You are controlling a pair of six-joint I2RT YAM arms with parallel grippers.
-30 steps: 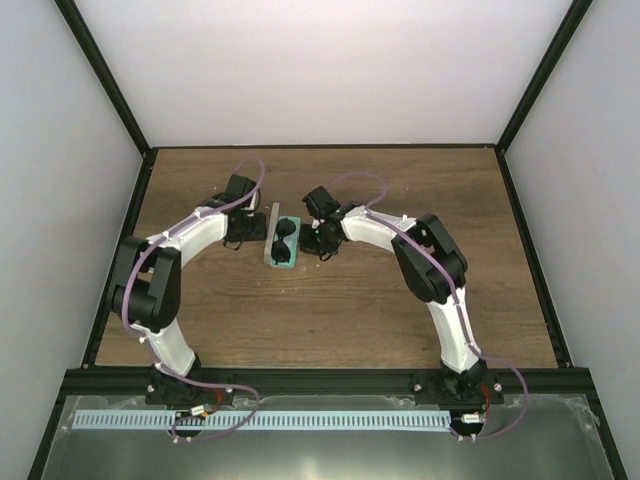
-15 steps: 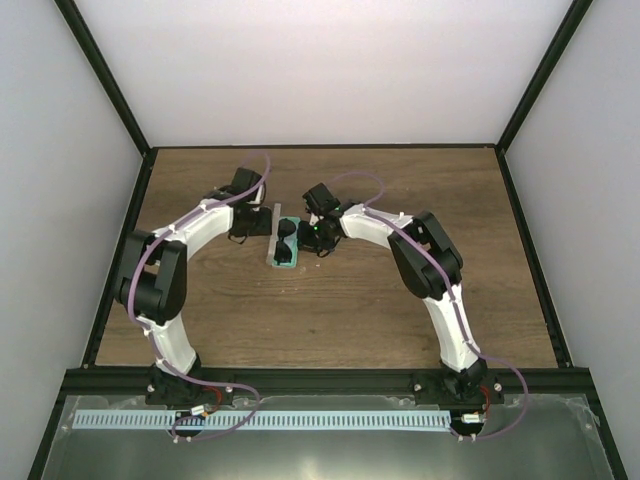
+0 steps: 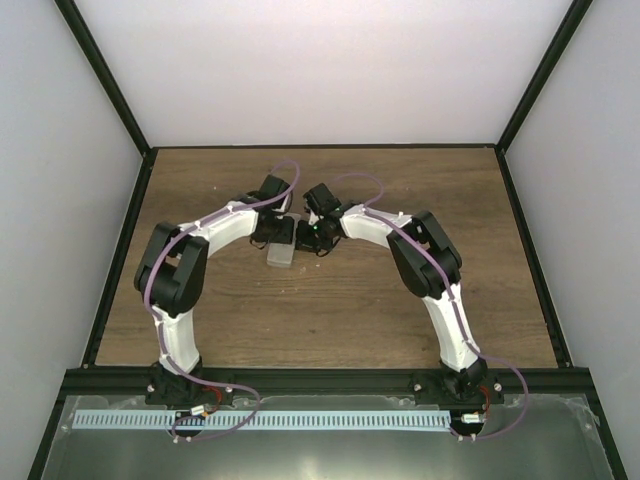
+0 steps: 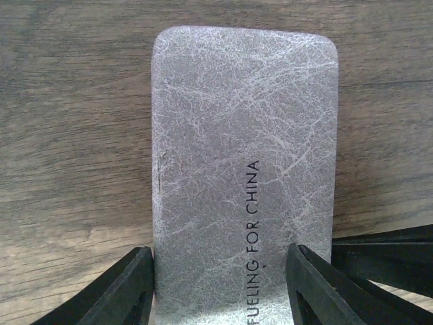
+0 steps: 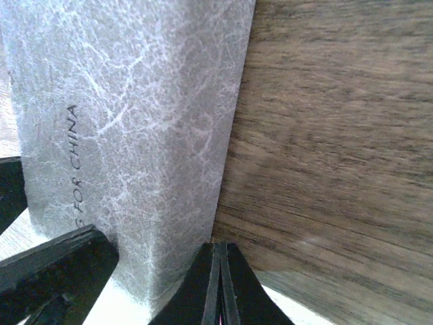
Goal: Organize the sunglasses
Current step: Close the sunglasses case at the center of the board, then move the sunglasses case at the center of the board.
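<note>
The grey rectangular case (image 3: 281,254) lies closed on the wooden table, with its textured lid (image 4: 243,156) facing up. The sunglasses are hidden; no frame shows them. My left gripper (image 3: 275,232) is over the far end of the case. In the left wrist view its gripper (image 4: 220,288) is open, one finger at the lid's left edge and the other over the lid. My right gripper (image 3: 312,236) is shut and empty. In the right wrist view the gripper (image 5: 220,271) has its tip by the long edge of the case (image 5: 135,122).
The wooden table (image 3: 400,300) is bounded by black frame rails (image 3: 530,240) and white walls. Both arms arch in from the near edge and meet at the case in the middle back.
The case stood open with the sunglasses on its green inside; now its lid is down and hides them. My left gripper has moved right, onto the case. My right gripper has barely moved.
</note>
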